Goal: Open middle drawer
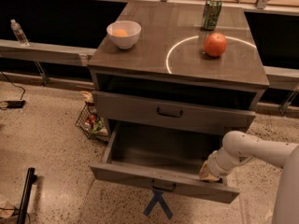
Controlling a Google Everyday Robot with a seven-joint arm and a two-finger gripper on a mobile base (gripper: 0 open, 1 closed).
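The middle drawer [135, 175] is grey-brown with a small black bar handle [163, 186]. It stands pulled well out of the cabinet, and its inside [159, 148] looks empty. My gripper [210, 172] is at the end of the white arm [252, 148], which comes in from the right. It sits at the drawer's right front corner, against the inner side of the front panel. The drawer above [140, 108] has its own black handle [169, 112] and stands only slightly out. There is no drawer below the open one.
On the cabinet top [154, 55] are a white bowl [124, 34], a green can [211, 13] and a red-orange fruit [215, 44]. A wire basket [91, 120] stands at the cabinet's left foot. A blue tape cross [158, 203] marks the floor in front. A black bar [25, 195] lies at the lower left.
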